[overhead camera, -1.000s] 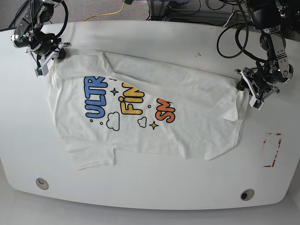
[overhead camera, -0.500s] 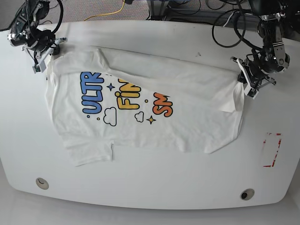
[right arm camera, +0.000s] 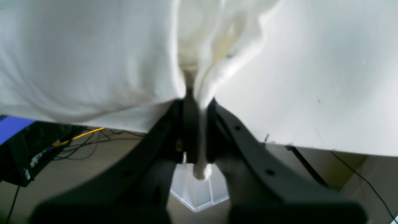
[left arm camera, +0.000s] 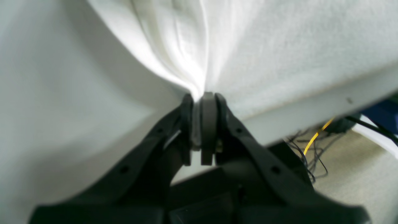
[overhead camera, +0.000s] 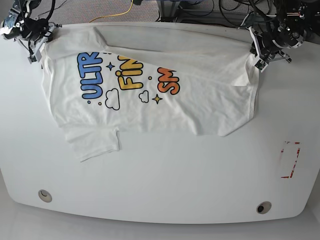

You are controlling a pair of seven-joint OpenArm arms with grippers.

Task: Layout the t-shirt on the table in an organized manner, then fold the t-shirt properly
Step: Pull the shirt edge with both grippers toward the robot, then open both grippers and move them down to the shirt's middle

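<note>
Left wrist view: left claw (left arm camera: pixel 199 124) pinching bunched edge of t-shirt (left arm camera: pixel 279 46); cloth gathers into soft pleats, thin, limp.

Right wrist view: right claw (right arm camera: pixel 194 130) pressed on t-shirt (right arm camera: pixel 77 53) fold, tail poking through behind pads.

Base view: t-shirt (overhead camera: pixel 165 100) spread along far side of tabletop (overhead camera: pixel 160 175), print up, one sleeve folded under. Light, floppy, likely slides easily; judge corners and hem best holds.

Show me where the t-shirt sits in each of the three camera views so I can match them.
Base: the t-shirt spreads across the table's far half, pinched at both ends.
Left wrist: white cloth fills the top, clamped by the left gripper.
Right wrist: cloth above, clamped by the right gripper.
Shared landmark: the table's far edge.
</note>
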